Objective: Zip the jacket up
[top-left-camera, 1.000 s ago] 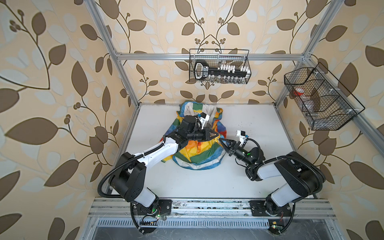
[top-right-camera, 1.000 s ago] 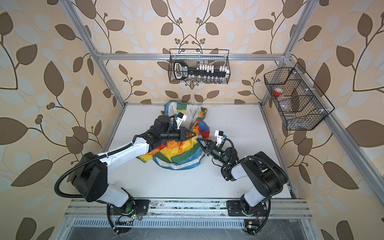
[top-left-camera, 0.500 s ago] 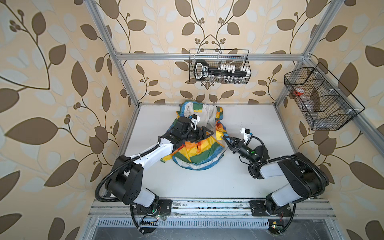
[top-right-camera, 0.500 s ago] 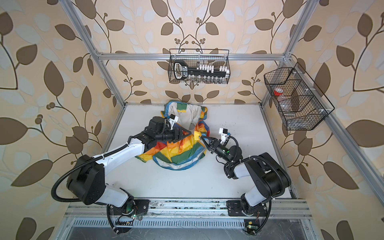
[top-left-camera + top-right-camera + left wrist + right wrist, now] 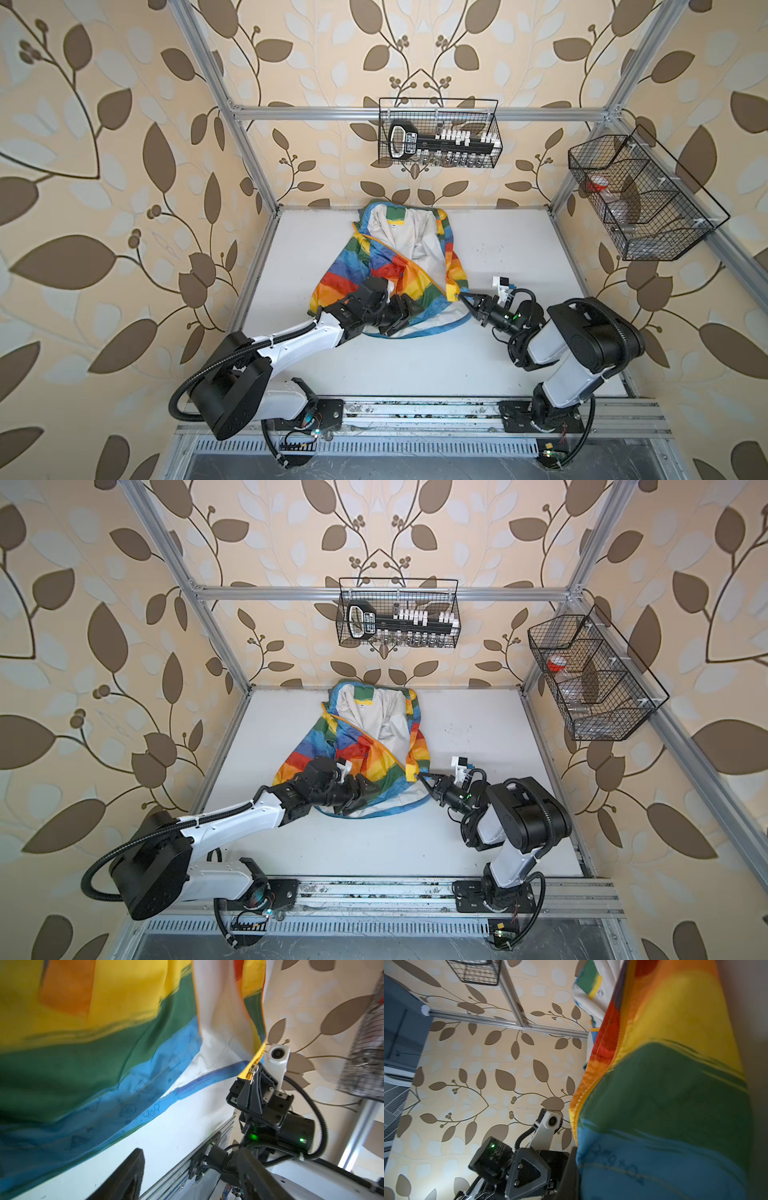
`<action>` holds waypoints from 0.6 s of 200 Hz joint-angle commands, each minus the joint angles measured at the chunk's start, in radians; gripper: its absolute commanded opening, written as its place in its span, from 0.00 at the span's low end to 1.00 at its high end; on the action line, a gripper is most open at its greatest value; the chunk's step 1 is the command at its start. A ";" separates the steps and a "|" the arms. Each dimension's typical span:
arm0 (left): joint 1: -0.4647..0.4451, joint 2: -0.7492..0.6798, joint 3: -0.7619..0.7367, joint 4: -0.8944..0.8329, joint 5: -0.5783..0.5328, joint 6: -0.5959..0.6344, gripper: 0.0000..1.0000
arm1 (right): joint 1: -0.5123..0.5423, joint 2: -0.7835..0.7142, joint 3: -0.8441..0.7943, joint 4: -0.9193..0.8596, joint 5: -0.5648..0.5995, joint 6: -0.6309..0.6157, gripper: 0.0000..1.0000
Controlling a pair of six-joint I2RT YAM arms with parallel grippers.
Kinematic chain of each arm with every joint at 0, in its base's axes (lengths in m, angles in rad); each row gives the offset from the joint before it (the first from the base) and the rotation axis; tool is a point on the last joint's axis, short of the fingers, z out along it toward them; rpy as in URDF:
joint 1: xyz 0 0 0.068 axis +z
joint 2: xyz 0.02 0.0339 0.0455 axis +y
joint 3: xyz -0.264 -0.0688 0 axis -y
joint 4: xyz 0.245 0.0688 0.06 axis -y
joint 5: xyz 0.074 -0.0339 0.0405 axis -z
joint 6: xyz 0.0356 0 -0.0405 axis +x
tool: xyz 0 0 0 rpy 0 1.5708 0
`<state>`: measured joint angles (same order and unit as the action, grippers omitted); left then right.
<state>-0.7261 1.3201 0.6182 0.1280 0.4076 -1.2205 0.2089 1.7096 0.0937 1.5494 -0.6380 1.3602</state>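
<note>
The rainbow-block jacket (image 5: 374, 266) (image 5: 349, 746) lies crumpled mid-table, its off-white lining showing toward the back. Its orange-yellow zipper (image 5: 415, 266) runs diagonally down to the near right corner. My right gripper (image 5: 461, 296) (image 5: 420, 776) is shut on that corner, at the zipper's lower end (image 5: 252, 1070). The blue and green fabric (image 5: 664, 1084) hangs beside the right gripper (image 5: 577, 1178) and hides one of its fingers from its wrist camera. My left gripper (image 5: 405, 313) (image 5: 365, 791) stands open over the jacket's near left hem. Nothing lies between its fingers (image 5: 124, 1176).
A wire basket (image 5: 438, 133) with a black tool hangs on the back wall, and another wire basket (image 5: 640, 199) on the right wall. Aluminium posts frame the white table (image 5: 519, 249). A metal rail (image 5: 415, 411) runs along the front edge.
My left gripper has opened, let go of the fabric and drawn back toward the near hem. My right gripper has pulled the jacket's corner a little rightward, stretching out the lower hem.
</note>
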 commanded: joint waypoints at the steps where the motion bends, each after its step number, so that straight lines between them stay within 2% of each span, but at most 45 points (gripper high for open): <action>1: -0.043 0.011 -0.017 0.195 -0.142 -0.149 0.73 | 0.015 -0.002 -0.033 0.060 0.024 -0.058 0.00; 38: -0.114 0.106 -0.027 0.329 -0.275 -0.266 0.71 | -0.017 -0.036 -0.066 0.060 0.068 -0.039 0.00; 65: -0.198 0.207 0.015 0.390 -0.432 -0.344 0.70 | -0.082 -0.032 -0.099 0.060 0.110 -0.013 0.00; 96: -0.272 0.336 0.096 0.479 -0.528 -0.369 0.70 | -0.095 -0.017 -0.090 0.060 0.115 -0.006 0.00; 120: -0.286 0.410 0.157 0.494 -0.564 -0.360 0.68 | -0.104 -0.041 -0.096 0.061 0.111 -0.006 0.00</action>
<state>-1.0019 1.6894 0.7071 0.5209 -0.0402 -1.5497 0.1143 1.6825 0.0093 1.5581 -0.5407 1.3354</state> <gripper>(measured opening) 0.692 0.048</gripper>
